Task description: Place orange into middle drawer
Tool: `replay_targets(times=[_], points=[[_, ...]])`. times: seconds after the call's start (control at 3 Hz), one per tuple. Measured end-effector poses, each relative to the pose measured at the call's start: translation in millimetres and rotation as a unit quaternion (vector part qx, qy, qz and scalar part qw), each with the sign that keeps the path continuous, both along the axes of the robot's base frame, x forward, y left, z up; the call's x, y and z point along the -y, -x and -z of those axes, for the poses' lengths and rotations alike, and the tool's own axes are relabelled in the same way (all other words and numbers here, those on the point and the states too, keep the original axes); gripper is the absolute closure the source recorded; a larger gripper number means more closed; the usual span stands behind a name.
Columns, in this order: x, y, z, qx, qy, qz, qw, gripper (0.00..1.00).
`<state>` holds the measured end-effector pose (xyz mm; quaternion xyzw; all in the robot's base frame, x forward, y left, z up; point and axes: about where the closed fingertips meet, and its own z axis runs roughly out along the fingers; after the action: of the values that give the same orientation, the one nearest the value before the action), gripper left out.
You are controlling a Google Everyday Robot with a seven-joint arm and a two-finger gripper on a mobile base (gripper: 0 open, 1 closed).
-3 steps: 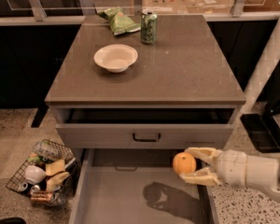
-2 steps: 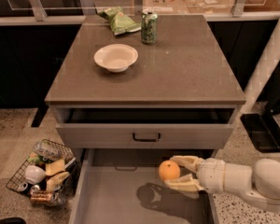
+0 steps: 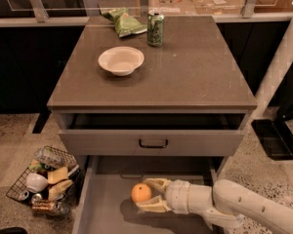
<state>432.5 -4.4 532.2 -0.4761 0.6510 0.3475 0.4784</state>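
White two-finger gripper (image 3: 145,195) has travelled leftward and lower since a second ago. Fingers pinch small round orange fruit (image 3: 141,193) at tips. Wide grey middle drawer (image 3: 105,217) lies open directly beneath gripper. Judgement: release imminent.

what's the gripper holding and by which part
The gripper holds the orange across its middle, one finger on its far side and one on its near side, over the floor of the open middle drawer.
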Motion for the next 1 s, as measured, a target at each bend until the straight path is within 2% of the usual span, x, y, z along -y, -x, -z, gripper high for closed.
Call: replay_targets(times=[0.33, 0.67, 1.0], points=[[-1.1, -1.0, 1.0, 0.0, 0.0, 0.0, 1.0, 1.0], [-11.9, -15.4, 30.1, -0.008, 0.013, -0.002, 0.9999, 1.0], [-18.9, -23.6, 66.9, -0.004, 0.014, -0.007, 0.9999, 1.0]])
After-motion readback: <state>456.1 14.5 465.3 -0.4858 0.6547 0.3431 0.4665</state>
